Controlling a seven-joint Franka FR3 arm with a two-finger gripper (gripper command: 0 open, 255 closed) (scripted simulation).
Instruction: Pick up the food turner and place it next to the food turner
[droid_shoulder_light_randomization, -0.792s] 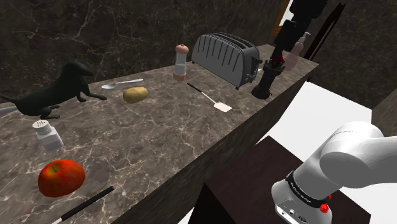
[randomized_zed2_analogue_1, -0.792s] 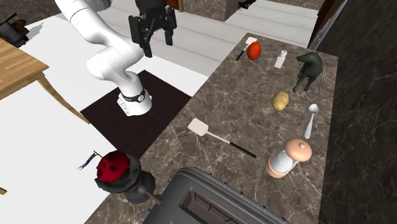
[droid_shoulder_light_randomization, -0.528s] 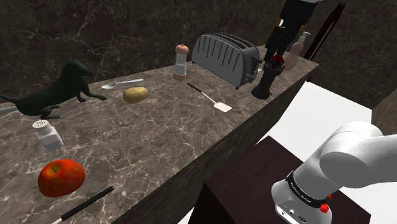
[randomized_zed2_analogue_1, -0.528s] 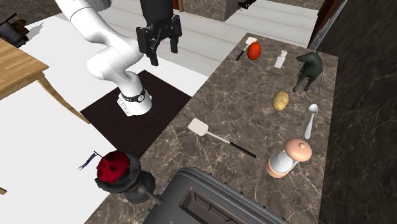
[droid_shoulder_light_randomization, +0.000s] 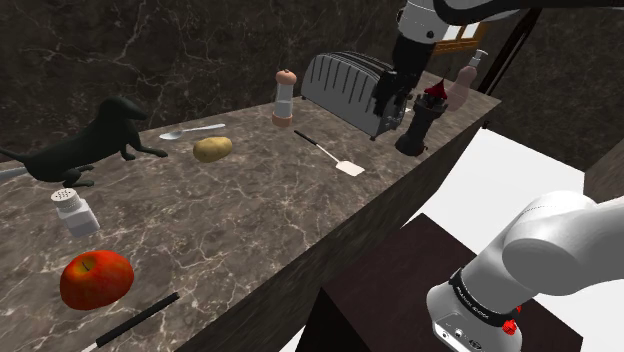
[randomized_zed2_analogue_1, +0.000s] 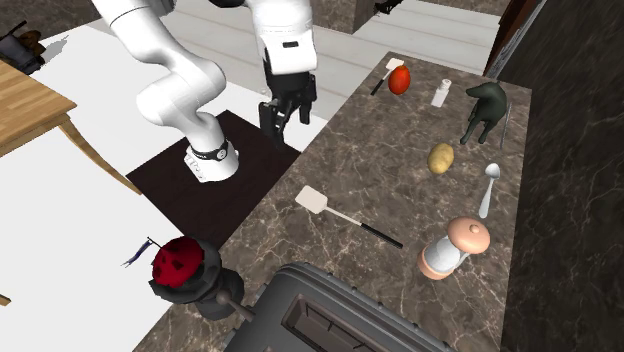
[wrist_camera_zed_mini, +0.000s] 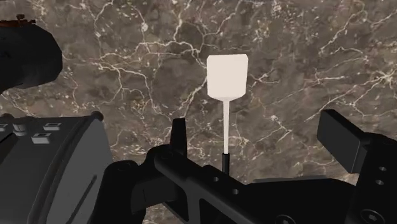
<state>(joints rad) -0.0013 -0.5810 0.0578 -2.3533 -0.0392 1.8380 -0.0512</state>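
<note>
Over the edge of a dark marbled counter (droid_shoulder_light_randomization: 250, 235), a black pincer (randomized_zed2_analogue_1: 283, 113), fingers (wrist_camera_zed_mini: 340, 137) spread wide, nothing pinched between them. Less than a second earlier, high over the floor beside the stand; now swung in toward the counter and dropped lower. Directly ahead of the pincer, flat on the counter, the first spatula (wrist_camera_zed_mini: 227, 76): pale square blade pointing away, thin handle running back toward the fingers and turning black at its near end. From the wrist, that handle end lined up inside the gap, closer to one finger than the other, touched by neither. Just beside the pincer, a grey toaster (droid_shoulder_light_randomization: 355, 88). Well away from the pincer, at the far end of the counter by a red apple (randomized_zed2_analogue_1: 400, 79), the second spatula (randomized_zed2_analogue_1: 390, 67), likely marker for the drop-off. Judged as late approach: aim roughly right, but more descent, a small sideways correction and a squeeze on the handle needed before any lift.
</note>
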